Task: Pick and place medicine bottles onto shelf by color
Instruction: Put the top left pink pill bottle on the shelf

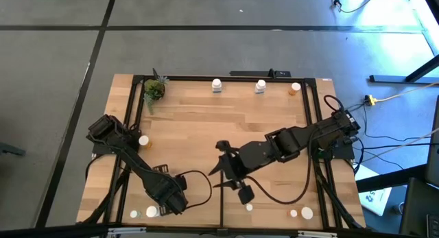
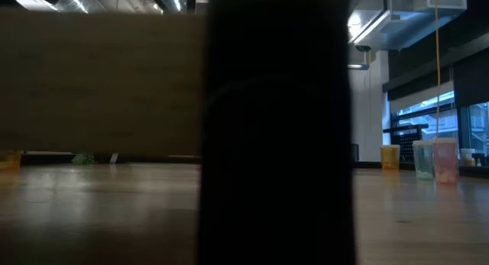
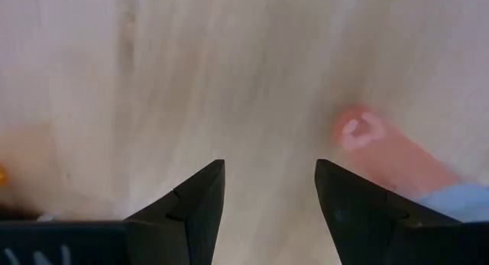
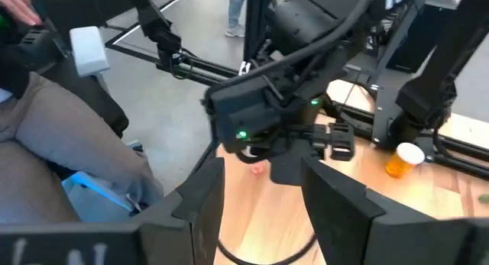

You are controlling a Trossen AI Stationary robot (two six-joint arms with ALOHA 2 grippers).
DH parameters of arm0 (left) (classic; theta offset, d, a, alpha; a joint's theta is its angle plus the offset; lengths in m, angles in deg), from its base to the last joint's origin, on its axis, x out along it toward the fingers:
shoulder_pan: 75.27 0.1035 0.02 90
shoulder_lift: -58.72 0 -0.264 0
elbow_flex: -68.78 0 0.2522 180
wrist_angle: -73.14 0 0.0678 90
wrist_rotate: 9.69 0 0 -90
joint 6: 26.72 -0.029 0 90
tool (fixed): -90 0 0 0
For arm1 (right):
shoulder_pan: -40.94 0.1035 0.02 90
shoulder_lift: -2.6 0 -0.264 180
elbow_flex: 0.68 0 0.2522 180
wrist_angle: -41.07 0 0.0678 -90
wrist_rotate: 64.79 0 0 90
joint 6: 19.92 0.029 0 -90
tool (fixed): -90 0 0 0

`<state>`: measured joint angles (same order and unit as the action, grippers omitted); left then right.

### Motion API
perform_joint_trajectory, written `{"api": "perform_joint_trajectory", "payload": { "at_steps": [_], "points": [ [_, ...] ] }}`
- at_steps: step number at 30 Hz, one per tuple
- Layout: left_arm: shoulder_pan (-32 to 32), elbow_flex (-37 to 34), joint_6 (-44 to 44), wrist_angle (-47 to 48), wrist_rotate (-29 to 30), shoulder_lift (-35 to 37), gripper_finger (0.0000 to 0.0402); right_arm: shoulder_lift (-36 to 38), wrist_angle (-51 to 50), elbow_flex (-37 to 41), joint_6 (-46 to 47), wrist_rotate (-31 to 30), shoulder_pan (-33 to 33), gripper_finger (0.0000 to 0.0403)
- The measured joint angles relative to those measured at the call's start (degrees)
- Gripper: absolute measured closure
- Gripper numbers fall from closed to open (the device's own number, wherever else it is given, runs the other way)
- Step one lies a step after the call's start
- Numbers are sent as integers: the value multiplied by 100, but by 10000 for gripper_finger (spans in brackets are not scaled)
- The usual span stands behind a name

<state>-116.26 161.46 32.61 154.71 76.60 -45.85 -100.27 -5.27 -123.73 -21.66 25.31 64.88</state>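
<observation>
The shelf [image 1: 206, 121] is a light-wood surface framed by black bars. White medicine bottles stand at its far edge [image 1: 217, 85] [image 1: 260, 86], next to an orange one [image 1: 295, 88]. Another orange bottle [image 1: 144, 140] [image 4: 401, 159] stands by the left arm's base. More bottles stand at the near edge [image 1: 151, 212] [image 1: 307, 212]. My left gripper [image 1: 175, 202] [image 3: 270, 189] points down at the near left, open, over bare wood beside a blurred pinkish thing [image 3: 355, 129]. My right gripper [image 1: 221, 166] [image 4: 263, 211] hangs open above the middle, facing the left arm [image 4: 267, 135].
A small green potted plant [image 1: 154, 90] stands at the far left corner. A thin black divider strip [image 1: 221, 207] runs in from the near edge. A seated person [image 4: 53, 135] is beyond the table's near edge. A dark shape [image 2: 275, 127] blocks the middle of the low view.
</observation>
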Motion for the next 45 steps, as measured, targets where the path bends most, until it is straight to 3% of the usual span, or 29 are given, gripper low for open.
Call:
{"api": "perform_joint_trajectory", "payload": {
  "at_steps": [7,17,25,37,45],
  "points": [
    [-2,0,-277,-39,31,0,205,0,-4,0,-22,2,7,230],
    [61,0,-468,225,501,0,205,0,-16,0,-308,-414,3,230],
    [101,13,-713,642,770,78,205,0,-15,0,-320,-410,3,230],
    [-18,107,-932,737,922,1071,205,0,-76,0,-334,-401,3,230],
    [-571,105,-1631,184,909,1568,205,0,-168,0,-330,-399,3,230]
  ]
}}
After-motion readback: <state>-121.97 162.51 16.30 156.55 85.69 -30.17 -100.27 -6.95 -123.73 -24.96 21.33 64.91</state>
